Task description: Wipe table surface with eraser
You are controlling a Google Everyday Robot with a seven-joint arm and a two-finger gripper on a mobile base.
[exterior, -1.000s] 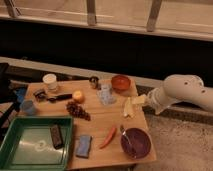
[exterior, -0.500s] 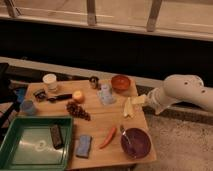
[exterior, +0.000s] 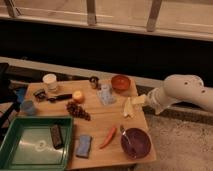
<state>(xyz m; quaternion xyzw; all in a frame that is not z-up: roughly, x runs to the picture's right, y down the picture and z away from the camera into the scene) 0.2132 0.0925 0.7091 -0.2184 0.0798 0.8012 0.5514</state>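
1. I found the gripper (exterior: 138, 100) at the right edge of the table (exterior: 107, 120), well above the boards, on the end of the white arm (exterior: 182, 92) that reached in from the right; I could not tell whether it was open or closed, nor whether it gripped anything.
2. The eraser (exterior: 56, 136) lay inside the green tray (exterior: 20, 127) at the front left corner, close to the tray's right wall, well apart from the gripper.
3. A blue-grey sponge (exterior: 84, 146) lay on the boards just beside the tray; a red chilli (exterior: 107, 137) and a purple bowl (exterior: 136, 142) sat to its right.
4. The pale yellow item (exterior: 128, 108) at the end of the arm was the gripper itself.
5. An orange bowl (exterior: 120, 82), a white cup (exterior: 50, 82) and a bunch of grapes (exterior: 78, 110) stood further back.
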